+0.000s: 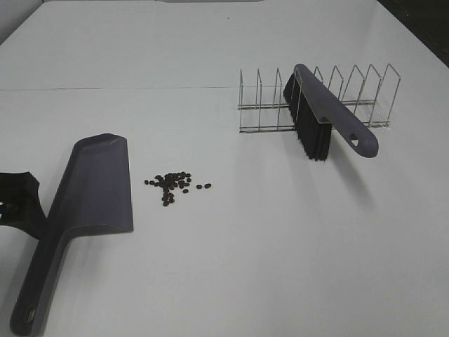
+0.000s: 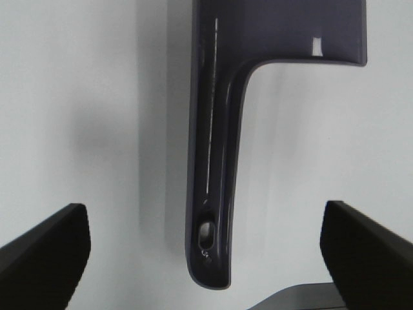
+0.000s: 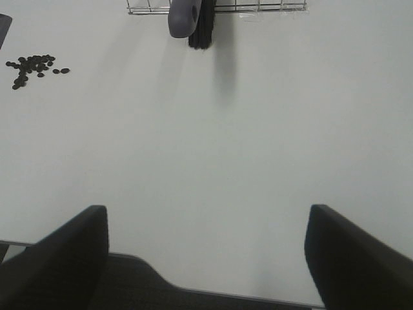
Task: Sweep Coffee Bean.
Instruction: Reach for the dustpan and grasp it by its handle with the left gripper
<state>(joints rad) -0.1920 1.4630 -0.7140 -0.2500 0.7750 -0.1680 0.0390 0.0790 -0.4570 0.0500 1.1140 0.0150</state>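
Observation:
The coffee bean cluster lies loose on the white table, just right of a purple-grey dustpan whose handle runs toward the front left. My left gripper is open above that handle, one finger on each side and neither touching it. A purple brush with black bristles leans in a wire rack at the back right. My right gripper is open over bare table, well short of the brush and the beans. It holds nothing.
The wire rack has several upright dividers, and the brush handle sticks out of it toward the front. A seam crosses the table behind the beans. Part of the left arm shows at the left edge.

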